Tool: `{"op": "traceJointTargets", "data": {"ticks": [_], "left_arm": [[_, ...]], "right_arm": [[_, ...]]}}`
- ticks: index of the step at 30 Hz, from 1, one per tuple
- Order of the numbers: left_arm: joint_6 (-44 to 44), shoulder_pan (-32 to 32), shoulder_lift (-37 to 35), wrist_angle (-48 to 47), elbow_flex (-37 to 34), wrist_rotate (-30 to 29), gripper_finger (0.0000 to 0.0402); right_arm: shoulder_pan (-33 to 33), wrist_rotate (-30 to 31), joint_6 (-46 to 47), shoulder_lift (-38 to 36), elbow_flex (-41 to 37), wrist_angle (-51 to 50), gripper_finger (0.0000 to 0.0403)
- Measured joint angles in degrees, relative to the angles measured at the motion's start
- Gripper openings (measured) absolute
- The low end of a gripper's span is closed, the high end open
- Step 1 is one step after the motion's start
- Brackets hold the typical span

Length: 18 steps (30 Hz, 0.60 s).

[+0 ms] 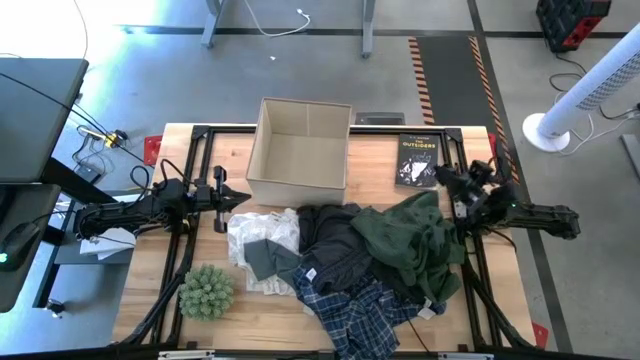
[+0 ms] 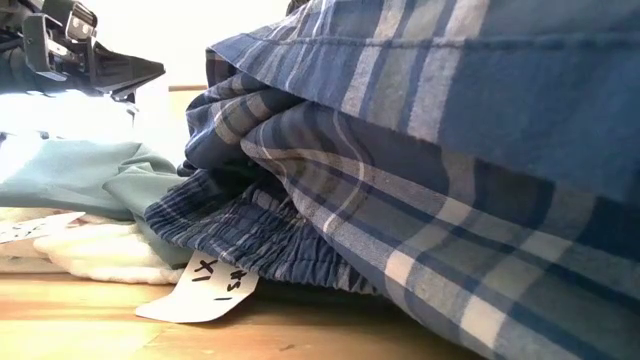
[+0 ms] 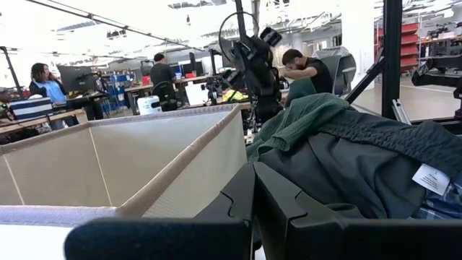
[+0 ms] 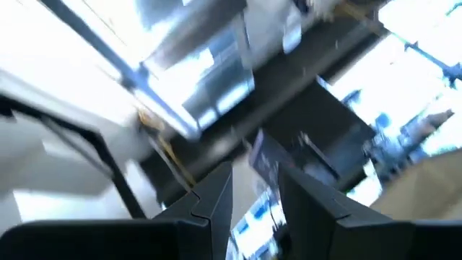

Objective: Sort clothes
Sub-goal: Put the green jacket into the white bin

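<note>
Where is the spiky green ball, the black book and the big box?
spiky green ball (image 1: 206,290), high view, middle of the ball.
black book (image 1: 417,160), high view, middle of its cover.
cardboard box (image 1: 262,141), high view, its left wall.

From overhead the wooden surface (image 1: 150,300) is evenly and softly lit, with only faint shadows tucked under the heap of clothes (image 1: 350,255) and a bright patch of glare on the floor near the top edge. At surface level the plaid garment (image 2: 450,150) crowds the lens and looks soft at that range, while the background behind it burns out to white, as if strong light pours in from that side. The right wrist view is smeared with blur, so beyond the right pincer (image 4: 254,191) I can only guess at bright ceiling lights, whereas the left wrist view is bright and clear farther off, with the left pincer (image 3: 253,209) dark and out of focus up close.
</note>
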Motion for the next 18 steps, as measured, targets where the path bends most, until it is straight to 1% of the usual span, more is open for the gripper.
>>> {"op": "traceJointTargets", "data": {"ticks": [1, 3, 7, 9, 13, 17, 18], "left_arm": [[0.0, 0.0, 0.0, 0.0, 0.0, 0.0, 0.0001], [0.0, 0.0, 0.0, 0.0, 0.0, 0.0, 0.0001], [0.0, 0.0, 0.0, 0.0, 0.0, 0.0, 0.0001], [0.0, 0.0, 0.0, 0.0, 0.0, 0.0, 0.0001], [0.0, 0.0, 0.0, 0.0, 0.0, 0.0, 0.0001], [0.0, 0.0, 0.0, 0.0, 0.0, 0.0, 0.0001], [0.0, 0.0, 0.0, 0.0, 0.0, 0.0, 0.0001]], "right_arm": [[0.0, -0.1, -0.6, 0.0, 0.6, 0.6, 0.0107], [0.0, -2.4, -3.9, 0.0, 2.4, 0.7, 0.0107], [0.0, -10.9, -14.0, 1.8, 8.3, 0.7, 0.0107], [0.0, -15.8, -19.4, 3.4, 11.6, -1.3, 0.0107], [0.0, -24.6, -28.7, 9.1, 17.0, -13.0, 0.0107], [0.0, -31.9, -33.0, 17.2, 22.1, -24.2, 0.0107], [0.0, -32.8, -33.4, 19.1, 23.7, -26.9, 0.0107]]}}
